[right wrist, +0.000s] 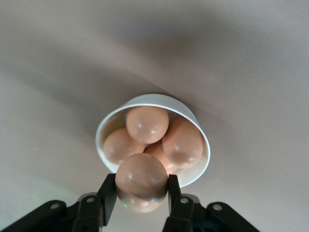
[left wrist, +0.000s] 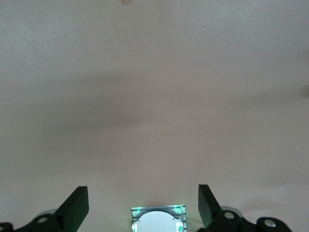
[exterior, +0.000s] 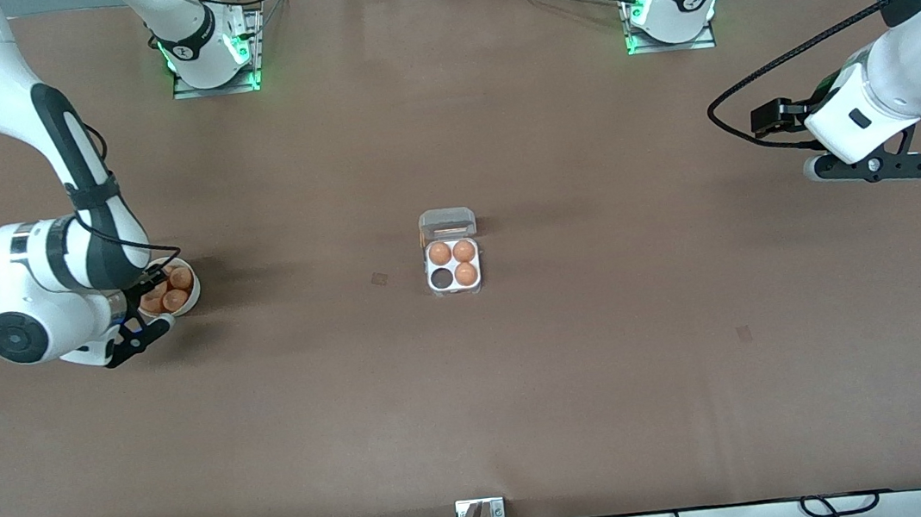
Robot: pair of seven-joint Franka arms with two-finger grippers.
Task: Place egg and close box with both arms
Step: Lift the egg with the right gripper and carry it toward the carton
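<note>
The box [exterior: 453, 264] sits at the middle of the table with its clear lid [exterior: 447, 223] folded open. It holds three eggs, and the well [exterior: 441, 278] nearest the front camera toward the right arm's end is empty. My right gripper [exterior: 147, 311] is over the rim of the white bowl [exterior: 192, 282]. It is shut on the egg [right wrist: 141, 181], held just above the bowl [right wrist: 200, 140], which holds several more eggs. My left gripper [exterior: 871, 168] is open and empty, waiting above bare table toward the left arm's end; its view [left wrist: 143, 202] shows the table and an arm base.
The two arm bases [exterior: 212, 53] [exterior: 671, 9] stand along the table edge farthest from the front camera. A small metal fixture [exterior: 480, 512] sits at the edge nearest the front camera. The left wrist view shows the left base [left wrist: 157, 220].
</note>
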